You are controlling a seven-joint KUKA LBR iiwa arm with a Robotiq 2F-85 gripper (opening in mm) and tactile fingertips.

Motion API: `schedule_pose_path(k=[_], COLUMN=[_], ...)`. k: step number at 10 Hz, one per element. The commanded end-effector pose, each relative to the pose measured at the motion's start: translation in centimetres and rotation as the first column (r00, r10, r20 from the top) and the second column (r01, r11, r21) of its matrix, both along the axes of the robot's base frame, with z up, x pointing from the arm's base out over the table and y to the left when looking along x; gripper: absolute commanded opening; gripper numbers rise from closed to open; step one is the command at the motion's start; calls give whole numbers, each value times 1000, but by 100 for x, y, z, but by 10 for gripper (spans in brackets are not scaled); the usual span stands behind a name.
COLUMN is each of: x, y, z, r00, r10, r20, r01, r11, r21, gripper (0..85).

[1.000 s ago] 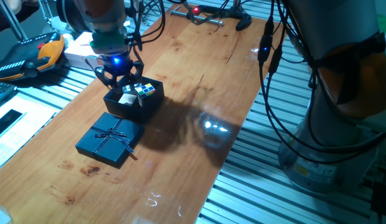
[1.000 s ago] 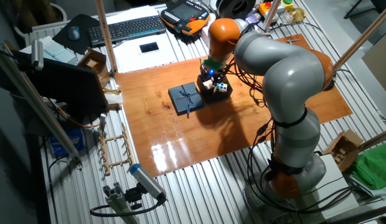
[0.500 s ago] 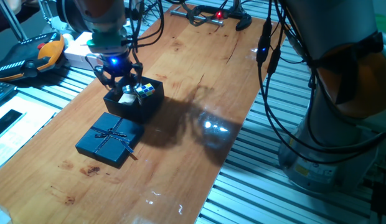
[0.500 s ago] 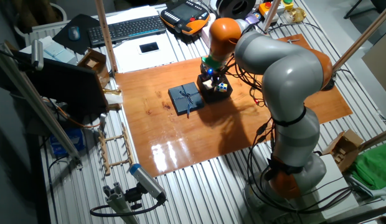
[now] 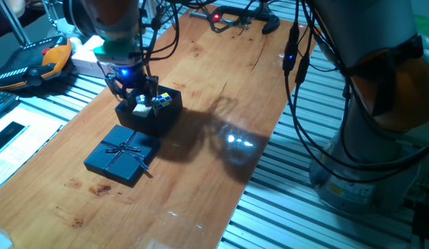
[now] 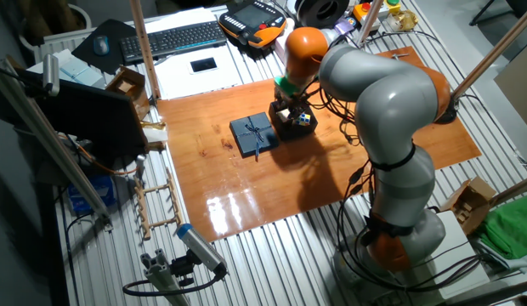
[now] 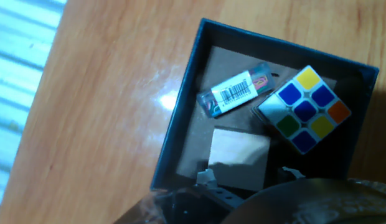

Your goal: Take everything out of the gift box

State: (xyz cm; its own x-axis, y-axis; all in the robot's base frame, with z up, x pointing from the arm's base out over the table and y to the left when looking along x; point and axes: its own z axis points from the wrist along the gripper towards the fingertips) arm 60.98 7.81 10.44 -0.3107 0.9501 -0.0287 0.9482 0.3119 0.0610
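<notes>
The dark navy gift box (image 5: 158, 120) stands open on the wooden table; it also shows in the other fixed view (image 6: 296, 128) and in the hand view (image 7: 180, 118). On its brown floor lie a cream block (image 7: 240, 152), a multicoloured puzzle cube (image 7: 305, 109) and a small barcoded tube (image 7: 235, 93). My gripper (image 5: 135, 97) is open and reaches down into the box. Its fingertips (image 7: 207, 178) stand on either side of the cream block. The lid (image 5: 122, 153) with its ribbon bow lies on the table beside the box.
An orange teach pendant (image 5: 34, 62) and a white box (image 5: 86, 55) sit off the table's left edge. A clamp (image 5: 225, 17) sits at the table's far end. Cables (image 5: 297, 48) hang over the right edge. A keyboard (image 6: 174, 38) lies beyond the table.
My gripper has moved lower into the box and slightly towards the far left. The block, the cube and the lid have not moved.
</notes>
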Motion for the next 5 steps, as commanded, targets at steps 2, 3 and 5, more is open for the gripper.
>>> schedule_pose_path(k=[2,3,5], x=[7,0,-5], y=[-16,-33,-38], z=[-48,-72,-92], r00=[925,925,928], r10=[-379,-380,-373], r20=[1,1,-10], r01=[379,379,373], r11=[925,925,928], r21=[-7,-15,-25], gripper=[577,600,677])
